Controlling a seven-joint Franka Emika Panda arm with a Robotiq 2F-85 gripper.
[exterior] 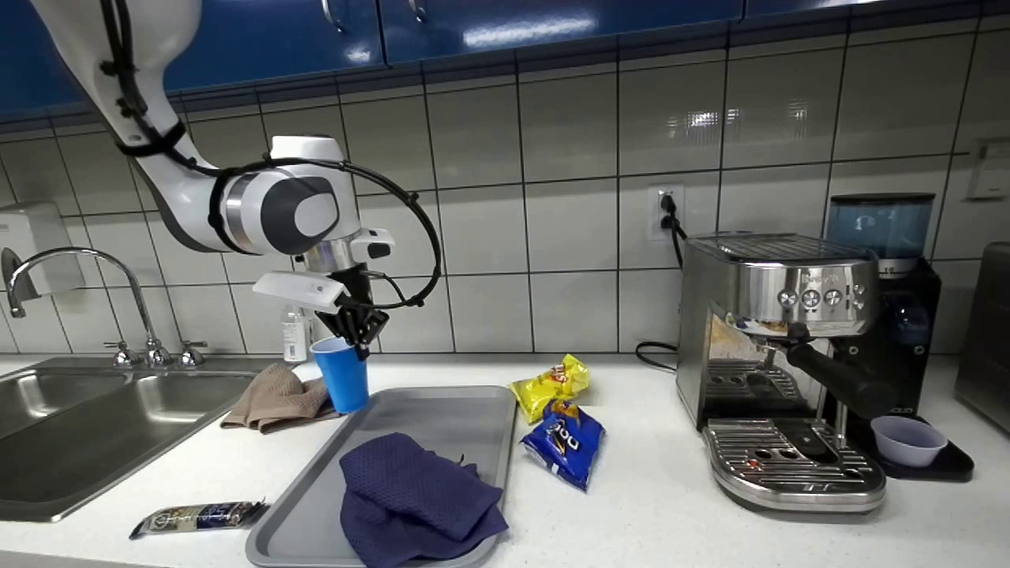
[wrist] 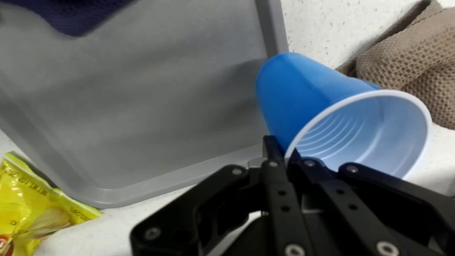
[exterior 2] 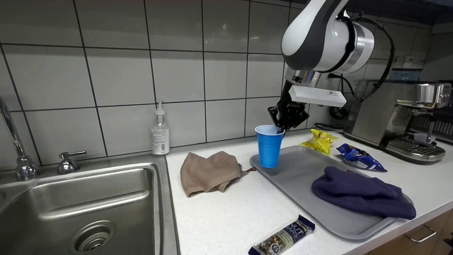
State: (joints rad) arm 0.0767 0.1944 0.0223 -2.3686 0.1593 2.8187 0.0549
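My gripper (exterior: 360, 345) is shut on the rim of a blue cup (exterior: 344, 380) with a white inside. In the wrist view, one finger of the gripper (wrist: 282, 146) is inside the cup (wrist: 302, 89) and one is outside. The cup is slightly tilted and looks empty. In an exterior view the cup (exterior 2: 269, 148) is over the edge of a grey tray (exterior 2: 300, 177); I cannot tell if its base touches. A navy cloth (exterior: 418, 501) lies on the tray's near part. A brown cloth (exterior 2: 210, 173) lies on the counter beside the cup.
A yellow chip bag (exterior: 552, 384) and a blue snack bag (exterior: 564, 443) lie beside the tray. A nut bar (exterior 2: 283, 237) lies on the counter's near part. A sink (exterior 2: 106, 205), a pump bottle (exterior 2: 160, 136) and a coffee machine (exterior: 777, 315) stand around. A tiled wall is behind.
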